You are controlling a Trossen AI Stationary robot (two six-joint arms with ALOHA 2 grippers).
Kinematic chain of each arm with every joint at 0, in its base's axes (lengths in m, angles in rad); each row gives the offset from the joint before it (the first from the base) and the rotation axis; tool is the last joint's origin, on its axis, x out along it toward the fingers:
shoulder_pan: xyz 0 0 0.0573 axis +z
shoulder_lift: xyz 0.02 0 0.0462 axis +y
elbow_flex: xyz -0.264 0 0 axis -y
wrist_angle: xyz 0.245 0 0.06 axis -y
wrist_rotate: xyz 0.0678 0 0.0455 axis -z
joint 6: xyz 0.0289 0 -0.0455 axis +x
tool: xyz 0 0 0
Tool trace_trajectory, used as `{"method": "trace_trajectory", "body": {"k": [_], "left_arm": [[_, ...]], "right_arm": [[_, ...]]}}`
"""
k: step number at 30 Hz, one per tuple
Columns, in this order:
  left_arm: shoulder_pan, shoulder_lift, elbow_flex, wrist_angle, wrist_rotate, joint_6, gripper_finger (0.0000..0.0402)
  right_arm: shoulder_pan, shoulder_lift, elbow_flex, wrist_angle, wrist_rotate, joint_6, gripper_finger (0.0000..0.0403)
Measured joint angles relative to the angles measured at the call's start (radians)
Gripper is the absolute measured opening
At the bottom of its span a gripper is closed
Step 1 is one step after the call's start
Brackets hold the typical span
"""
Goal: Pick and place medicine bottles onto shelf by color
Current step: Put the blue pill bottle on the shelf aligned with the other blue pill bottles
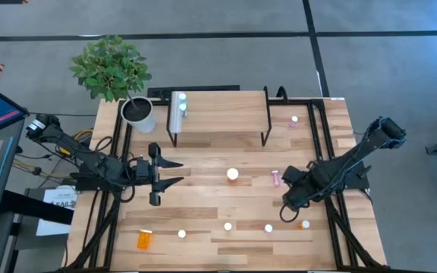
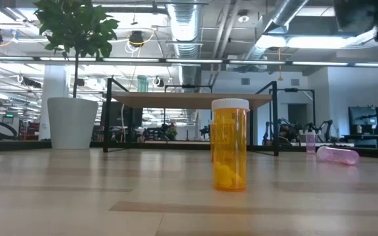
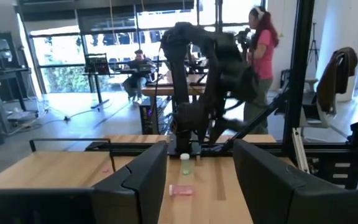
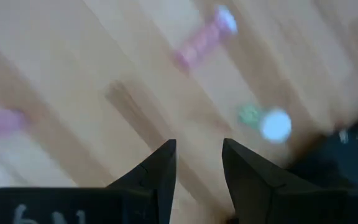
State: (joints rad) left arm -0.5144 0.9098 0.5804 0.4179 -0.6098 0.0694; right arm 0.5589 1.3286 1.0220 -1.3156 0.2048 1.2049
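Two pincers empty and part-open, left pincer [image 1: 174, 174] idle at mid-worktop [image 1: 203, 201]; best to lower right pincer [image 1: 288, 202] squarely over green bottle [image 4: 263, 121] just beside it, close below the cap, lift clear, then carry toward shelf [image 1: 218, 110].
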Motion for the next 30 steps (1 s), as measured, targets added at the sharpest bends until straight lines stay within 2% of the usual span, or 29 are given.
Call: {"method": "trace_trajectory", "body": {"k": [5, 9, 14, 18, 22, 30], "left_arm": [[0.001, 0.000, 0.000, 0.023, 0.000, 0.003, 0.0174], [0.005, 0.000, 0.000, 0.049, 0.000, 0.023, 0.0174], [0.024, 0.003, 0.000, 0.040, 0.001, 0.020, 0.0174], [0.029, 0.010, 0.001, 0.028, 0.007, 0.016, 0.0174], [0.029, 0.009, 0.001, 0.010, 0.011, 0.014, 0.0174], [0.029, 0.009, 0.001, 0.002, 0.022, -0.011, 0.0174]], "right_arm": [[-0.022, -0.037, -0.127, -0.004, -0.002, 0.005, 0.0147], [-0.051, -0.101, -0.192, 0.067, -0.005, 0.010, 0.0135], [-0.077, -0.218, -0.205, 0.079, 0.010, 0.014, 0.0131], [-0.086, -0.344, -0.208, 0.082, 0.109, 0.048, 0.0137], [-0.086, -0.458, -0.247, 0.103, 0.134, 0.061, 0.0143], [-0.086, -0.518, -0.340, 0.120, 0.135, 0.141, 0.0156]]}}
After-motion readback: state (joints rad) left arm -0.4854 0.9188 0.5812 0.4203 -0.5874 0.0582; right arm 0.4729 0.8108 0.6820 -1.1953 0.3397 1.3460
